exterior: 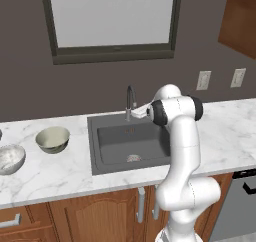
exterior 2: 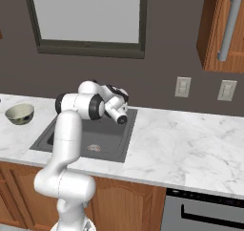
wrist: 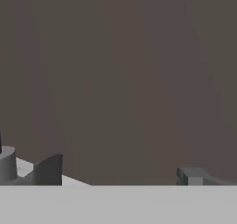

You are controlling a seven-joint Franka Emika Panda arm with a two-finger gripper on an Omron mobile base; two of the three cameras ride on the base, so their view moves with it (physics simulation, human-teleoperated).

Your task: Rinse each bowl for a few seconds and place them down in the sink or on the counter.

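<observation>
- The claw (wrist: 118,174) is released and holds nothing, its two tips wide apart, facing the dark wall behind the sink (exterior: 102,148)
- Both bowls sit on the bench (exterior: 65,173) left of the sink: the olive bowl (exterior: 52,139) near the basin, the marbled bowl (exterior: 10,158) further left, close beside it but apart
- The faucet (exterior: 130,102) stands at the sink's back edge, near the hand
- Likely step: reach for a bowl. Swing left clear of the faucet, tip the claw downward, and bite the olive bowl's rim, one finger inside, one outside
</observation>
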